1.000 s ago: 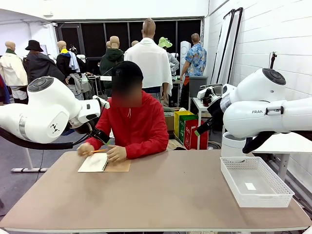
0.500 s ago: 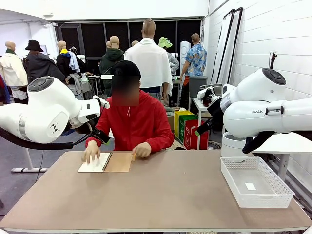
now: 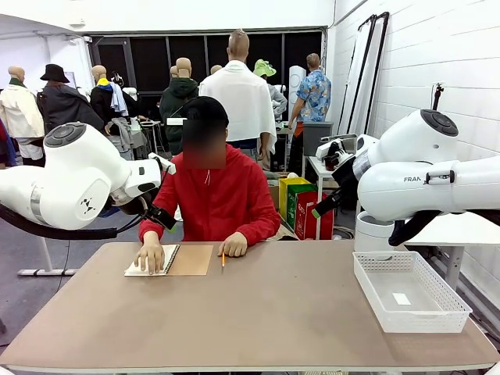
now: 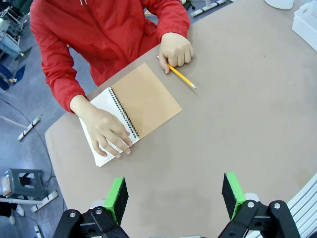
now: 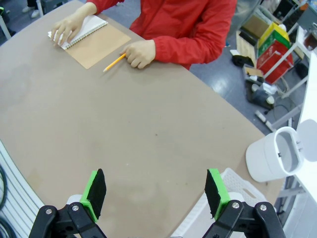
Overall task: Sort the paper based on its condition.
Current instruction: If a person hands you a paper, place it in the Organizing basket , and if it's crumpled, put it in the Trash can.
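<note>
Looking at this one, you're still at the starting line. No sheet has been sorted. The only paper (image 4: 105,101) I can spot is the plain white page of the open spiral-bound notebook with the brown cover (image 3: 187,260), on the far side of the tan table (image 3: 273,328), left of middle. The person's hand (image 4: 110,134) lies flat on it. It's not torn out as far as I can tell, so there's nothing loose for you to grab. The white mesh basket (image 3: 414,320) on your right side has just a small white scrap or label (image 3: 401,298) on its floor, can't tell which.

Your left gripper (image 4: 174,194) hangs high over the table, green pads spread wide, nothing between them. Your right gripper (image 5: 155,191), same deal: jaws wide apart, empty, well away from the notebook. So everything's left to do: getting a sheet, judging its condition, dropping it where it belongs.

Versus a second ago: the person was bent over the page writing, both hands at the notebook. Now the yellow pencil (image 4: 181,78) is down on the table just beside the brown cover, with the other hand (image 4: 177,48) resting at its end. The first hand has gone flat on the page. Neither of your arms has moved.
</note>
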`<state>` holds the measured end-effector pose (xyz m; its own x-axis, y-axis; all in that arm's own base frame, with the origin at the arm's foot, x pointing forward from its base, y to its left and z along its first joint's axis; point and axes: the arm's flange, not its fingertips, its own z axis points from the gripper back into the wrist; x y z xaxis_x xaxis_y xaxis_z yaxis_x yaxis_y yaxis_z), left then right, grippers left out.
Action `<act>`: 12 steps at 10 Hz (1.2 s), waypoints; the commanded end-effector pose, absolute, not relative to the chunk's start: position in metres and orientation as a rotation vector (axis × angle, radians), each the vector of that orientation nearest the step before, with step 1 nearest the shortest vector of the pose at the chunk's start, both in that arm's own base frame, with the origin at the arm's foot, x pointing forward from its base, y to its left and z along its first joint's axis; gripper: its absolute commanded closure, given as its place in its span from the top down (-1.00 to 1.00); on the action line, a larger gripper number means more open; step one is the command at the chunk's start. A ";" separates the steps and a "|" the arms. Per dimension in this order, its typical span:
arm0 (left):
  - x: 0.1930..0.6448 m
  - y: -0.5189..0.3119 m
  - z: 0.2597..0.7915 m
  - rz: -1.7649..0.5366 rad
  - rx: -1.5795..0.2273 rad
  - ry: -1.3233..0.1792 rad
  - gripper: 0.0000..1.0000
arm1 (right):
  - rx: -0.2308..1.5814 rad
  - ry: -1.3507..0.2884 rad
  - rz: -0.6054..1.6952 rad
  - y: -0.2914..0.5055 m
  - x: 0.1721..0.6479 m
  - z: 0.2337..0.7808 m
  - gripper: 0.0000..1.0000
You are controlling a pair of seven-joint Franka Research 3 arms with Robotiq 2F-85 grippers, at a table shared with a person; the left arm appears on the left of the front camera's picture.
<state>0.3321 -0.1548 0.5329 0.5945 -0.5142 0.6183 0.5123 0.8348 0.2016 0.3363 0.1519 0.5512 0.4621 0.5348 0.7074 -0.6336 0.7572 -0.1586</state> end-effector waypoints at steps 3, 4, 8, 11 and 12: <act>0.332 -0.155 0.533 -0.596 0.004 -0.718 1.00 | 0.137 -0.816 0.720 0.151 0.336 0.550 1.00; 0.332 -0.155 0.533 -0.596 0.004 -0.718 1.00 | 0.137 -0.816 0.720 0.151 0.336 0.550 1.00; 0.332 -0.155 0.533 -0.596 0.004 -0.718 1.00 | 0.137 -0.816 0.720 0.151 0.336 0.550 1.00; 0.332 -0.155 0.533 -0.596 0.004 -0.718 1.00 | 0.137 -0.816 0.720 0.151 0.336 0.550 1.00; 0.332 -0.155 0.533 -0.596 0.004 -0.718 1.00 | 0.137 -0.816 0.720 0.151 0.336 0.550 1.00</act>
<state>0.3321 -0.1548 0.5329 0.5945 -0.5142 0.6183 0.5123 0.8348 0.2016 0.3363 0.1519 0.5512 0.4621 0.5348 0.7074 -0.6336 0.7572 -0.1586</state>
